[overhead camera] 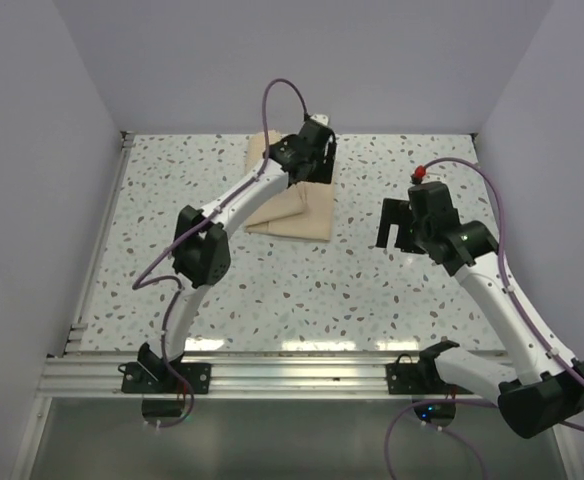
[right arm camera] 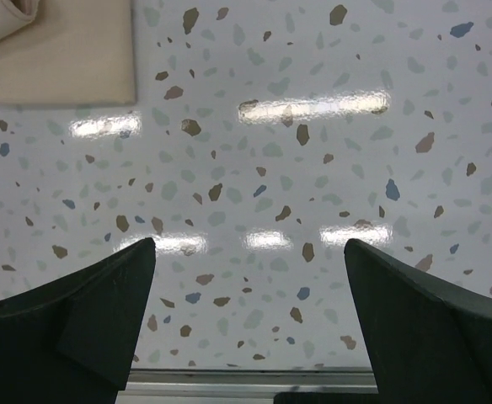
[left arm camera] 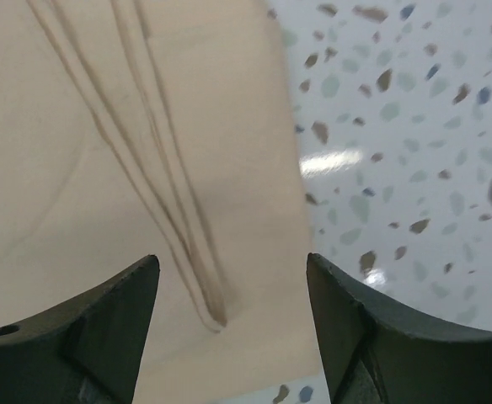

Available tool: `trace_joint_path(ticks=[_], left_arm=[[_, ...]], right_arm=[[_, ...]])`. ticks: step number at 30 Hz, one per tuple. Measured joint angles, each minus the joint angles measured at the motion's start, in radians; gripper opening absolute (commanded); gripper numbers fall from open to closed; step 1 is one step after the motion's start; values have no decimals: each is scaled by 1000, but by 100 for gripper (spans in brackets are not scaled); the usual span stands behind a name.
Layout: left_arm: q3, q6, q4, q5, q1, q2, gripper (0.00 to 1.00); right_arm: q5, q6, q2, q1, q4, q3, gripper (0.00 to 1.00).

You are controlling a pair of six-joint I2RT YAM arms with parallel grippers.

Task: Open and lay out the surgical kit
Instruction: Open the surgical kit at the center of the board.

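Note:
The surgical kit is a folded tan cloth wrap [overhead camera: 294,207] lying at the back middle of the table. My left gripper [overhead camera: 307,160] hovers over its far part, open and empty. In the left wrist view the wrap [left arm camera: 103,168] fills the left side, with layered folded edges running between my open fingers [left arm camera: 111,328]. My right gripper [overhead camera: 400,225] is open and empty over bare table to the right of the wrap. The right wrist view shows a corner of the wrap [right arm camera: 61,50] at top left. The steel tray and instruments are hidden.
The speckled table [overhead camera: 372,290] is bounded by a metal rail [overhead camera: 292,372] at the near edge and grey walls on three sides. A rail also runs along the left edge [overhead camera: 102,240].

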Motion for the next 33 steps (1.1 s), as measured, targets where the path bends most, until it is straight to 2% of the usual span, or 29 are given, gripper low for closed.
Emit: trace_joint_path(ticks=[6, 12, 15, 17, 18, 20, 21, 28, 32, 33], left_arm=[[-186, 60, -126, -153, -26, 13, 72], [-214, 88, -130, -194, -29, 39, 71], [-215, 103, -124, -198, -31, 40, 64], [-215, 106, -121, -194, -33, 40, 46], [-215, 109, -119, -189, -33, 40, 25], [-215, 116, -113, -177, -35, 40, 4], [-215, 117, -113, -173, -35, 40, 0], [-217, 109, -116, -157, -9, 27, 0], [-320, 51, -99, -130, 116, -107, 0], [-354, 39, -89, -124, 160, -152, 10]], right_arm=[[26, -2, 20, 0, -31, 0, 98], [30, -2, 47, 0, -47, 14, 98], [30, 0, 79, 0, -51, 34, 98], [30, 2, 100, 0, -51, 47, 98], [30, 3, 107, 0, -51, 51, 98], [29, 6, 119, 0, -51, 58, 98], [29, 6, 127, 0, -51, 61, 99], [19, 1, 226, 0, -56, 153, 96], [-9, -14, 363, 9, -55, 314, 95], [-13, -17, 394, 16, -52, 352, 95]])
